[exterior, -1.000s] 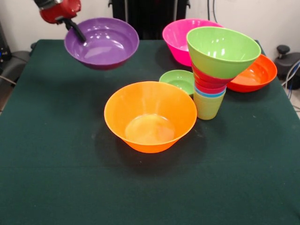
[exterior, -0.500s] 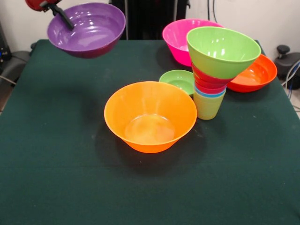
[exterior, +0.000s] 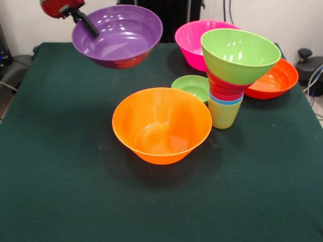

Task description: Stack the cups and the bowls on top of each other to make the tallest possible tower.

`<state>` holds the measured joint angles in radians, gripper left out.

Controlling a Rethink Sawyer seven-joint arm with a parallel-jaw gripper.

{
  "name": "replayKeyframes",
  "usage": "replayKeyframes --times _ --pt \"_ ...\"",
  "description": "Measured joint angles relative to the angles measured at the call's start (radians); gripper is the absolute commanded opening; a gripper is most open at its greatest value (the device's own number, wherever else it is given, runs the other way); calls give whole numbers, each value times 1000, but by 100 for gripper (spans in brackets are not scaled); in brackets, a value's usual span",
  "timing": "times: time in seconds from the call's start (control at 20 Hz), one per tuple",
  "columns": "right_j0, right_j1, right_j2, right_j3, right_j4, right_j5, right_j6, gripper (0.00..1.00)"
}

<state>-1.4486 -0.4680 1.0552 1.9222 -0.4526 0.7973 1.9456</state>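
**Purple bowl swings back toward the middle**

Swinging right since a moment ago, the purple bowl point(exterior: 117, 35) now hangs in the air above the table's point(exterior: 60, 166) far left part, tilted with its mouth facing the camera. At top left the gripper point(exterior: 87, 23) has its dark fingers point(exterior: 91, 27) pinched on the bowl's left rim, one finger showing inside the wall.

Centre table, the big orange bowl point(exterior: 161, 125) sits upright, same spot as before. Just behind its right edge is the small green bowl point(exterior: 192, 86). Farther back stands the pink bowl point(exterior: 194, 40).

Right of centre rises the tower point(exterior: 229, 80): yellow-green cup point(exterior: 223, 114) at the bottom, thin blue and red rims above it, the lime bowl point(exterior: 239, 55) crowning it. Behind it, far right, rests the red-orange bowl point(exterior: 275, 80), partly hidden by the tower.
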Motion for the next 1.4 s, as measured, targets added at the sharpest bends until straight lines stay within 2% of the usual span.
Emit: replayKeyframes --times 0.2,0.4,1.2,1.4 --pt "85 -33 1 -34 32 0 0 0" --pt "130 -89 6 -41 69 0 0 0" --pt "129 -394 13 -15 294 -3 0 0" --pt "150 -461 5 16 328 -50 1 0"
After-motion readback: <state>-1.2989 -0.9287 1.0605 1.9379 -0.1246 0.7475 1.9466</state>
